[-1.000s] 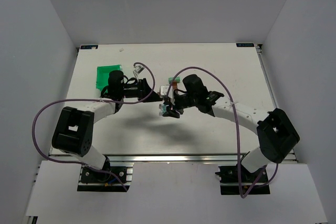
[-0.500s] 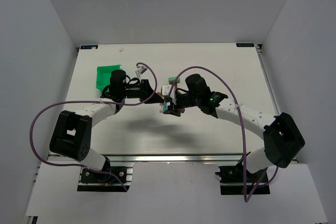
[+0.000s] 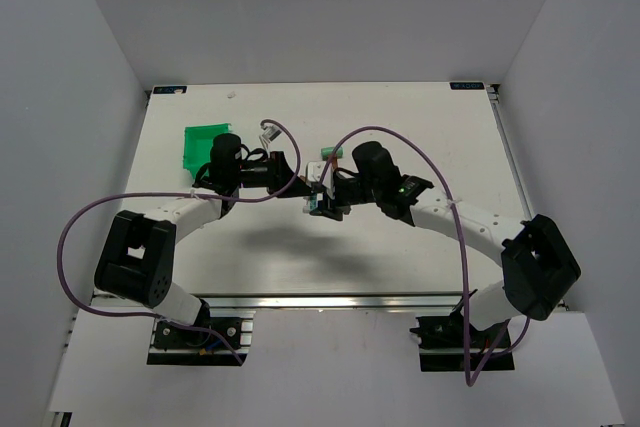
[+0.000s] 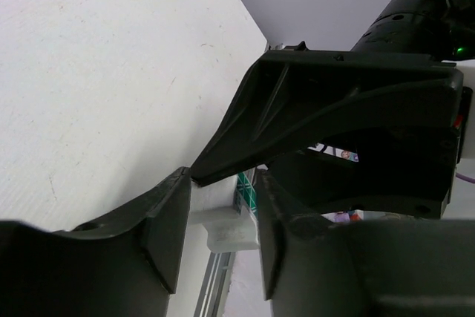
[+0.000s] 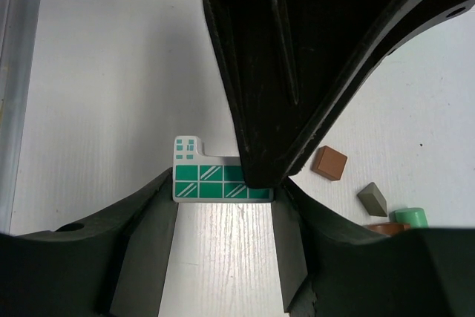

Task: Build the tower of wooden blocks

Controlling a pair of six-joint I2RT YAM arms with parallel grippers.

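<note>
A whitish wooden block printed with green windows hangs above the table between both grippers. My right gripper is shut on its two ends. My left gripper comes from the opposite side and is still open around the same block; one of its black fingers overlaps the block in the right wrist view. From above, the two grippers meet at mid-table, the left and the right. No stacked tower shows. A brown square block, a grey wedge and a mint cylinder lie loose on the table.
A green plastic bin stands at the back left behind the left arm. A small white piece lies behind the left gripper. The loose blocks also show from above, just behind the grippers. Purple cables arch over both arms.
My left gripper has barely moved, but its fingers have narrowed around the block. The right arm has shifted slightly, and the two still meet on the block.
</note>
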